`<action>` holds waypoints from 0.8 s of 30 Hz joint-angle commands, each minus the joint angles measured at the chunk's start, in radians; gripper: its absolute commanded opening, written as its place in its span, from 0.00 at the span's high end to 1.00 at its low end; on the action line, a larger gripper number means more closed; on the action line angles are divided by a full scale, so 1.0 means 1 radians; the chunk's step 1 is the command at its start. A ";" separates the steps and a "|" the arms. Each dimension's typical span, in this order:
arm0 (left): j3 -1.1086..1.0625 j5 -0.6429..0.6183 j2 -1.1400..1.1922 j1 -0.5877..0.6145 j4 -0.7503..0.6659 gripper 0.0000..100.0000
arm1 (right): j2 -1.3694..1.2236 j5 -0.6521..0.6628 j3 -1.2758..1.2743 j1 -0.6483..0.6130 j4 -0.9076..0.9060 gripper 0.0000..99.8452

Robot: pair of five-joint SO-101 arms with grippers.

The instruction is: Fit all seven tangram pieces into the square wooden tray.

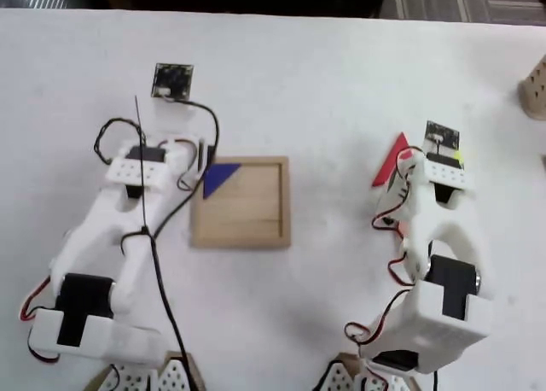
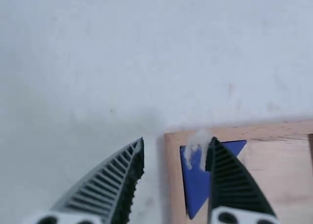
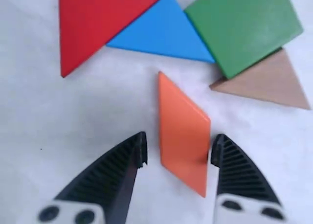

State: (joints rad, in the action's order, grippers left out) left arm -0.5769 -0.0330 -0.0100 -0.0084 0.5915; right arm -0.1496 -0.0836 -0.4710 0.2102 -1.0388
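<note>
The square wooden tray [image 1: 256,212] lies mid-table with a dark blue triangle [image 1: 218,177] in its far left corner. My left gripper [image 2: 176,158] is open and straddles the tray's left rim [image 2: 169,175]. One finger [image 2: 112,185] is outside the tray, the other [image 2: 230,180] over the dark blue triangle [image 2: 195,187]. My right gripper [image 3: 178,153] is open around an orange parallelogram [image 3: 183,133] flat on the table. Beyond it lie a red triangle [image 3: 102,18], a light blue triangle [image 3: 164,35], a green square [image 3: 242,26] and a tan triangle [image 3: 266,84]. The red triangle [image 1: 394,158] pokes out beside the right arm [image 1: 439,237].
Most of the tray's floor [image 2: 279,180] is bare wood. A small wooden object [image 1: 535,88] stands at the table's far right edge. Cables trail along the left arm [image 1: 111,229]. White table stretches between the tray and the right arm.
</note>
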 commanded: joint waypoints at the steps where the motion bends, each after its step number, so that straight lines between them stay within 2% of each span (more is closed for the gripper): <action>1: 0.021 0.008 -0.005 -0.013 -0.003 0.78 | 0.053 -0.038 0.006 0.033 0.016 0.79; 4: 0.021 0.008 -0.005 -0.013 -0.003 0.78 | 0.054 -0.118 0.006 0.039 0.005 0.79; 11: 0.021 0.008 -0.005 -0.013 -0.003 0.78 | 0.054 -0.124 0.011 0.025 0.002 0.79; 19: 0.021 0.008 -0.005 -0.013 -0.003 0.78 | 0.085 -0.115 0.008 0.065 -0.004 0.99; 24: 0.021 0.008 -0.004 -0.015 -0.005 0.78 | 0.196 -0.115 -0.054 0.071 -0.015 0.98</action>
State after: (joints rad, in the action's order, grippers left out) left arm -0.5769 -0.0330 -0.0100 -0.0084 0.5915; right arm -0.0529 -0.1941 -0.5063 0.2685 -1.0449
